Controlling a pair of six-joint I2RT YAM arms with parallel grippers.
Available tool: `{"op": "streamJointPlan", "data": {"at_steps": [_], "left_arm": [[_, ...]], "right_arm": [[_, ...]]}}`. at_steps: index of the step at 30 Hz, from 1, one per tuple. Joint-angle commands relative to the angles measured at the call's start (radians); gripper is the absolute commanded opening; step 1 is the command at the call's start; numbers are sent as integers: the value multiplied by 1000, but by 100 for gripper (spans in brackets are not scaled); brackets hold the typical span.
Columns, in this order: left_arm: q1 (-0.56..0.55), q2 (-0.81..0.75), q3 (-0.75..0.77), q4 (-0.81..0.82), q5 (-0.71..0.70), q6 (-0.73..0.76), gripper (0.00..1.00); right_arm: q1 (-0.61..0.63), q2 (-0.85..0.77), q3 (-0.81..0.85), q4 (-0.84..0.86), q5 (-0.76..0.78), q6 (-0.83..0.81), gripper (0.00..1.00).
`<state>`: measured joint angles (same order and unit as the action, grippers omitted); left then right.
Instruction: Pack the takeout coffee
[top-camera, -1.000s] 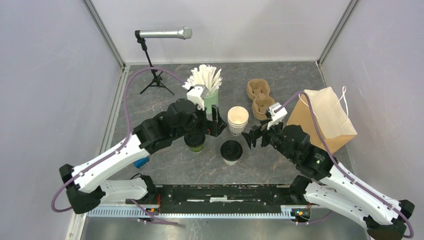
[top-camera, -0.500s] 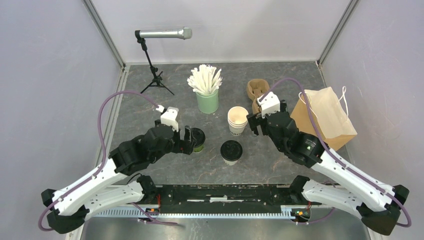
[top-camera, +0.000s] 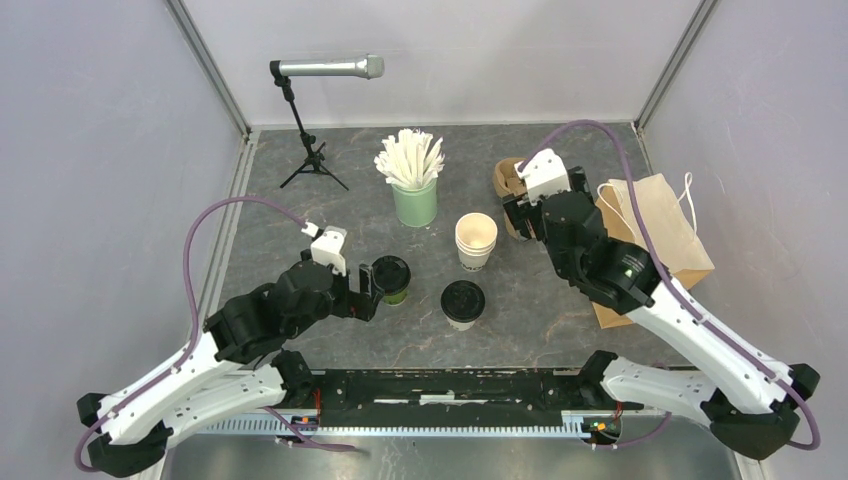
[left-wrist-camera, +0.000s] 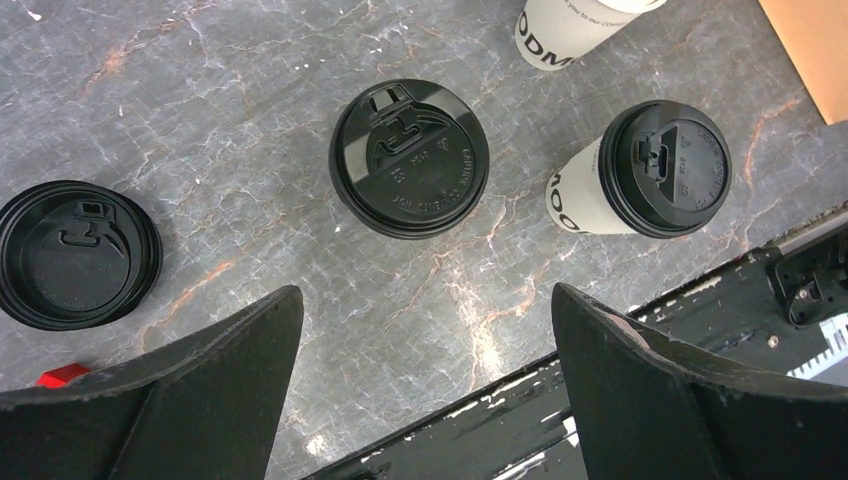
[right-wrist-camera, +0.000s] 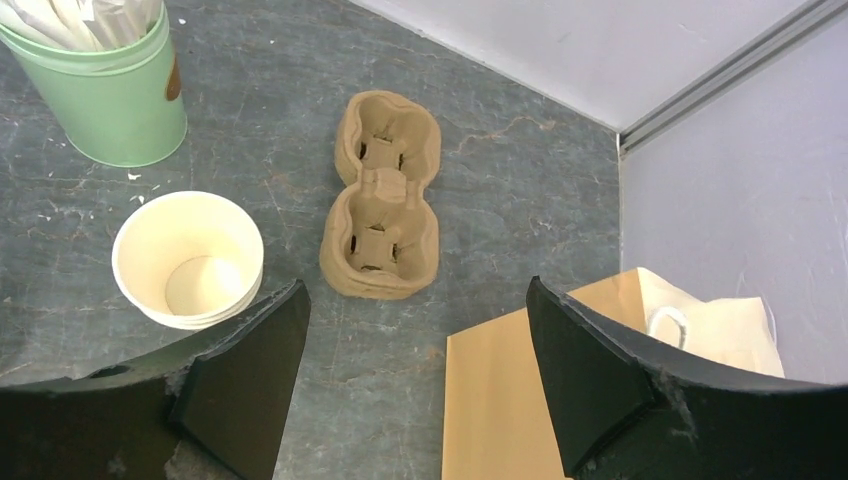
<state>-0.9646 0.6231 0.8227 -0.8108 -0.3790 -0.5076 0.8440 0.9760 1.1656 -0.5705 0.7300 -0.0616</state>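
Pulling back, the left gripper (top-camera: 367, 294), jaws wide and empty, now sits beside the olive-green cup (top-camera: 390, 279); the white cup (top-camera: 463, 302) stands just right: two lidded cups on the table (top-camera: 520, 322). Farther, the right gripper (right-wrist-camera: 415, 290), jaws apart, has swung over the one carrier (right-wrist-camera: 383, 195).

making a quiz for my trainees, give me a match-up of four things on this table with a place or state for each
Things:
1. olive cup
2. cup carrier
3. mint cup
4. paper bag

Place or state:
a. by the right wall
b. full of white sticks
c. black lid on
d. both wells empty

Pairs: 1-c, 2-d, 3-b, 4-a
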Motion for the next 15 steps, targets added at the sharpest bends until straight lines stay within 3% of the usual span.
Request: {"op": "streamJointPlan", "data": {"at_steps": [1,8,15], "left_arm": [[-3,2,3,31,24,88,100],[-3,-19,-9,24,6,73,100],[-3,-57,-14,-9,-107,25,100]], "right_arm": [[-54,68,15,70,-106,-57,86],[-181,168,21,128,-255,-67,90],[-287,246,56,169,-379,-86,90]]}}
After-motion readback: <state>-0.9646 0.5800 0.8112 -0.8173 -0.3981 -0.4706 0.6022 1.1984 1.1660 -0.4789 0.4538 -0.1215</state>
